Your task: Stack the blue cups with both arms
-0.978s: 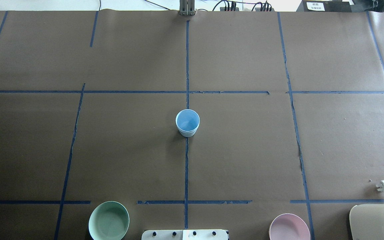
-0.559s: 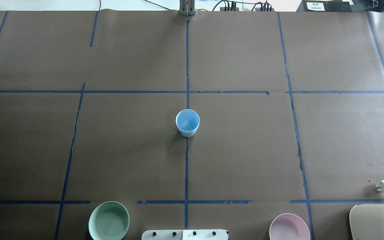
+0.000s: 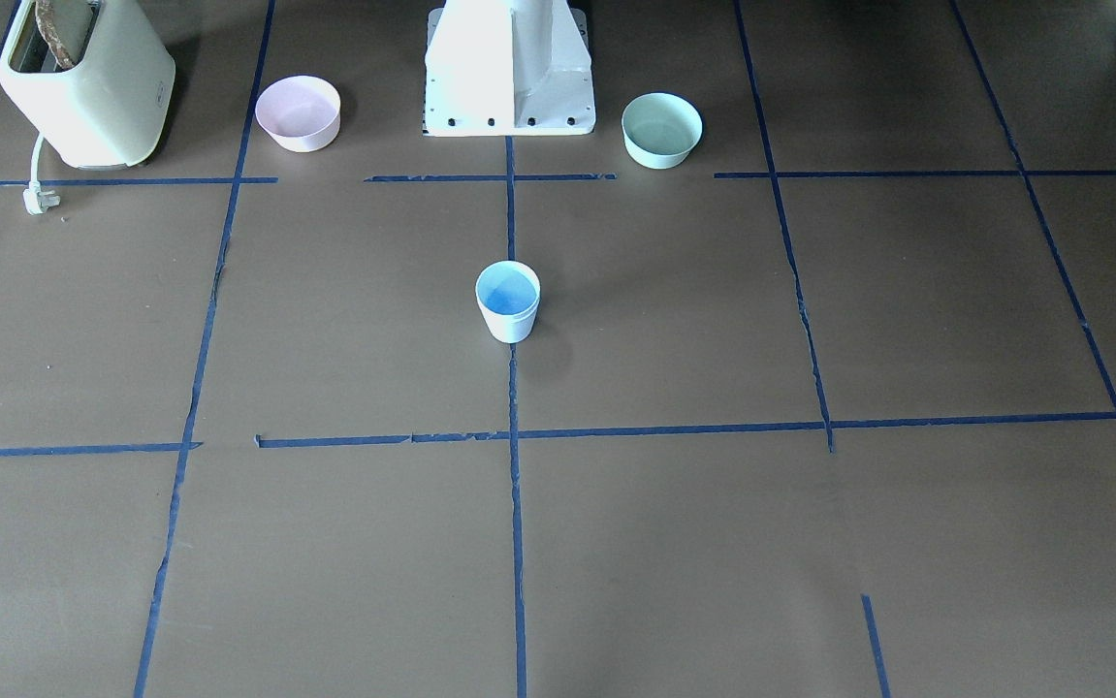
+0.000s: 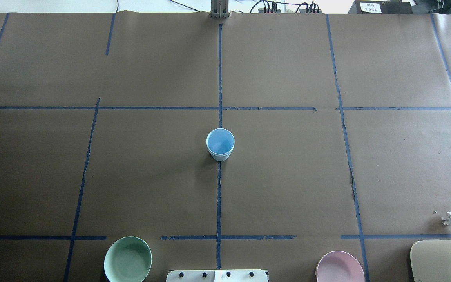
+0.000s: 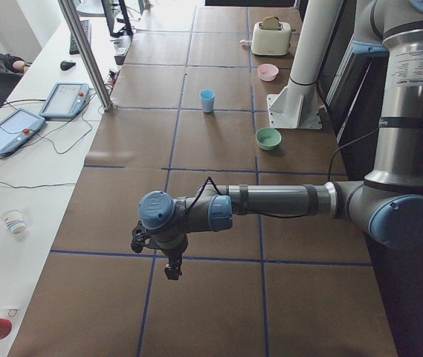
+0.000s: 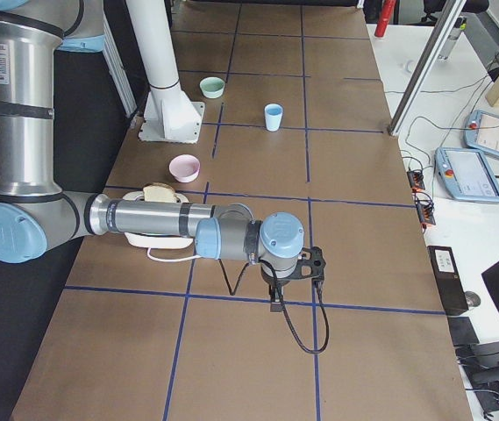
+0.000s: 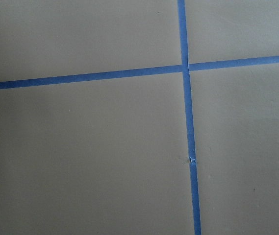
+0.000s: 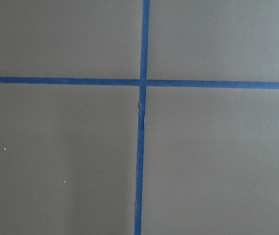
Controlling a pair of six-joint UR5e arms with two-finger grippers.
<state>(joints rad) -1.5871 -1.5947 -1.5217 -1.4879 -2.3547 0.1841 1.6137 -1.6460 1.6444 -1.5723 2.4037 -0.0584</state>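
Note:
One pale blue cup point(image 4: 220, 144) stands upright on the centre tape line in the middle of the table; it also shows in the front view point(image 3: 507, 301) and both side views point(image 5: 207, 100) point(image 6: 273, 116). I see only this one cup shape and cannot tell whether a second cup sits nested in it. My left gripper point(image 5: 172, 271) hangs low over the table's left end, far from the cup. My right gripper point(image 6: 274, 306) hangs low over the right end, equally far away. I cannot tell whether either is open or shut. Both wrist views show only bare paper and crossed blue tape.
A mint-green bowl point(image 4: 127, 259) and a pink bowl point(image 4: 339, 268) stand on either side of the white pedestal point(image 3: 509, 78). A cream toaster point(image 3: 82, 82) with a loose plug point(image 3: 39, 199) stands at the near right corner. Tablets and cables lie beyond the far edge point(image 5: 14, 128).

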